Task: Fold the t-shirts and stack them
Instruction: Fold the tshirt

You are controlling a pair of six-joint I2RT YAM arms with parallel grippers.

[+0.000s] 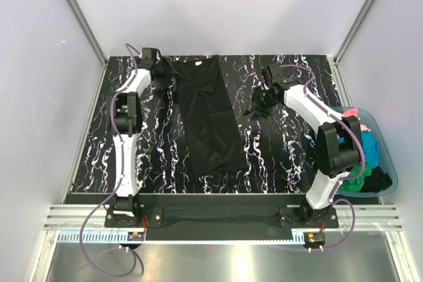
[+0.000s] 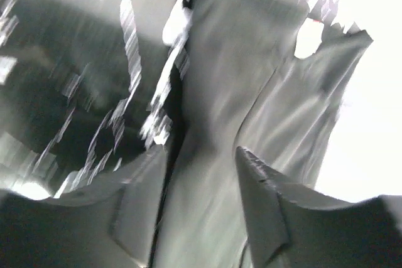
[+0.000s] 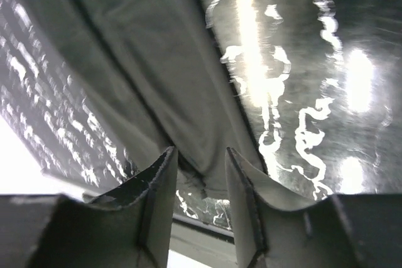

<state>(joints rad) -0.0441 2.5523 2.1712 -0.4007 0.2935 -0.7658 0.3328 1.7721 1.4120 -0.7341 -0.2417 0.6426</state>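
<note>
Black tee (image 1: 208, 117) looks folded lengthwise only, w/ left gripper (image 1: 164, 72) & right gripper (image 1: 256, 107) flanking it, both parted & empty, while other shirts (image 1: 367, 153) wait unfolded in tub (image 1: 391, 163).

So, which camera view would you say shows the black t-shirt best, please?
The top external view: the whole black t-shirt shows, lying as a long strip. Both wrist views show only close, partial stretches of cloth, the left blurred.
</note>
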